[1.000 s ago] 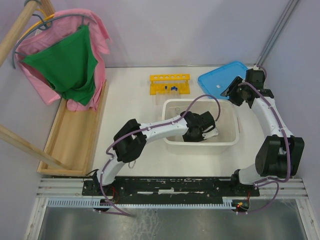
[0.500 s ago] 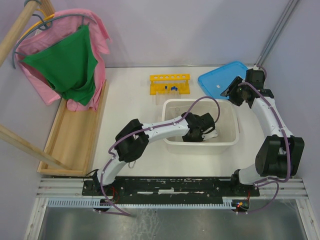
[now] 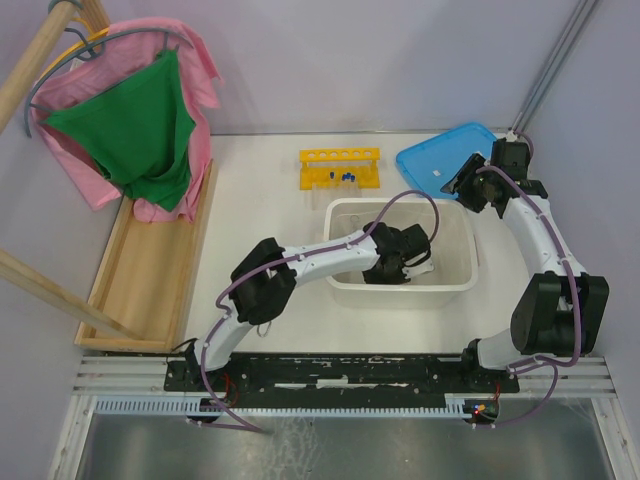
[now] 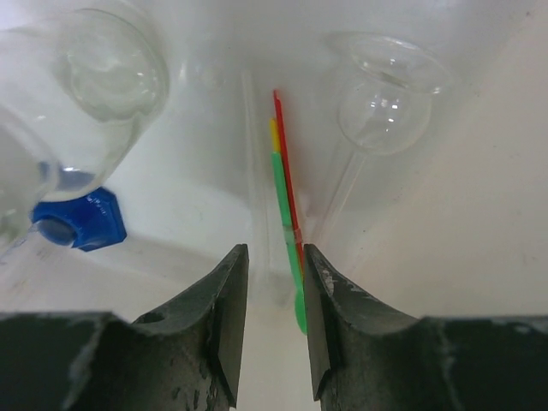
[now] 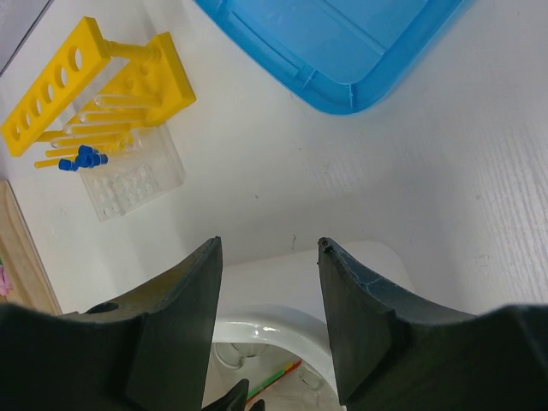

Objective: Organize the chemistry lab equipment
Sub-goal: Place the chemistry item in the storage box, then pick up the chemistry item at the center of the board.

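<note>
My left gripper (image 4: 276, 257) reaches down inside the white tub (image 3: 400, 290), its jaws standing apart. A thin rod (image 4: 287, 197), red, yellow and green, lies on the tub floor and runs in next to the inner face of the right finger; nothing is pinched. Two glass flasks (image 4: 111, 68) (image 4: 385, 94) and a blue-capped tube (image 4: 81, 224) lie around it. My right gripper (image 5: 270, 244) hangs open and empty over the table by the tub's far right corner. The yellow rack (image 5: 60, 86) stands upright, with blue-capped tubes (image 5: 81, 158) beside it.
The flat blue lid (image 3: 430, 160) lies at the back right, just behind my right gripper (image 3: 455, 180). A small clear box (image 5: 133, 184) sits against the rack (image 3: 342, 167). A wooden tray (image 3: 150, 270) and hanging pink and green cloths (image 3: 130, 120) fill the left side.
The left jaws were shut a second ago and have spread apart, releasing the rod in the tub. The right arm has not moved.
</note>
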You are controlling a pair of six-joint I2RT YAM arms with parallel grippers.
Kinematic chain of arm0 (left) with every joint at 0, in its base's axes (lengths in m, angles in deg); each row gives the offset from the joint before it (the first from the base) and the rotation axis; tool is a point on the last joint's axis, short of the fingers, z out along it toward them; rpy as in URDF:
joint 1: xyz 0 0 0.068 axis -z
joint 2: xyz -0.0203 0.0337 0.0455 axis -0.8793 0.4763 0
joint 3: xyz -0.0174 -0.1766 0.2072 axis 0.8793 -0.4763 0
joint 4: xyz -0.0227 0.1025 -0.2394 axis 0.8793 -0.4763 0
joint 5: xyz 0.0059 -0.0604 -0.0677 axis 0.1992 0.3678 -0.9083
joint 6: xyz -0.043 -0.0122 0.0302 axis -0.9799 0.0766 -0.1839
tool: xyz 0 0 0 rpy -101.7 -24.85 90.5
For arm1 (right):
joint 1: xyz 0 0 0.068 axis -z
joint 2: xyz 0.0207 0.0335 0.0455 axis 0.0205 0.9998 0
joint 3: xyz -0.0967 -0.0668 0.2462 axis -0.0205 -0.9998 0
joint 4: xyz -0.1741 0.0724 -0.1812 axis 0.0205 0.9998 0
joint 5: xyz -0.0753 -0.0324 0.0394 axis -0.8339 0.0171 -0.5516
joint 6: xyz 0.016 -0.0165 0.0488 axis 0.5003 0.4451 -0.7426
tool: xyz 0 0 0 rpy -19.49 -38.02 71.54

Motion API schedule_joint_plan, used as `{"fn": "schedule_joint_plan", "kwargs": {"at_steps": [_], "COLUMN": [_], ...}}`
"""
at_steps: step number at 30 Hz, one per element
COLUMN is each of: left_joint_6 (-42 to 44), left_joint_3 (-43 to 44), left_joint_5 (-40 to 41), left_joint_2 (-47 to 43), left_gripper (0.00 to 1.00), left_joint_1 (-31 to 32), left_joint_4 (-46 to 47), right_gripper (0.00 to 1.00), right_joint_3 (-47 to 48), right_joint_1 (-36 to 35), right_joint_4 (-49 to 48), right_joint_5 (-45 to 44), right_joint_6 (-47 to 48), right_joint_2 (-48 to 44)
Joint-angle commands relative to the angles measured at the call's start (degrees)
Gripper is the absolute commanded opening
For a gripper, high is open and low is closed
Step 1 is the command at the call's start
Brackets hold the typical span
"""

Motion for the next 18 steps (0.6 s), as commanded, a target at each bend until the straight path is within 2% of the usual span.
{"fn": "schedule_joint_plan", "kwargs": {"at_steps": [1, 7, 11, 14, 18], "left_joint_6": [-3.80, -7.39, -11.83, -16.50, -24.16], "left_joint_3": [5.74, 9.90, 8.88, 4.18, -7.72], "left_joint_5": [3.91, 14.67, 20.17, 21.90, 24.23], "left_joint_2": [-4.29, -12.30, -19.43, -26.52, -36.11], "left_gripper": [0.39, 0.46, 0.48, 0.49, 0.51], "left_joint_1": [0.18, -0.33, -3.22, -7.88, -17.92], "left_joint_4": [-2.11, -0.40, 1.27, 4.19, 6.36], "right_gripper": [0.57, 0.57, 0.57, 0.57, 0.57], "right_joint_3": [-0.59, -0.04, 0.49, 0.88, 1.28], "right_joint_1": [-0.25, -0.23, -0.21, -0.24, -0.25], "right_joint_4": [-1.60, -1.79, -1.81, -1.74, -1.74], "right_joint_5": [0.97, 1.16, 1.55, 1.58, 1.79], "right_joint_6": [0.00, -0.06, -0.20, -0.12, -0.12], "right_joint_2": [-2.13, -1.53, -0.90, -0.69, -0.86]}}
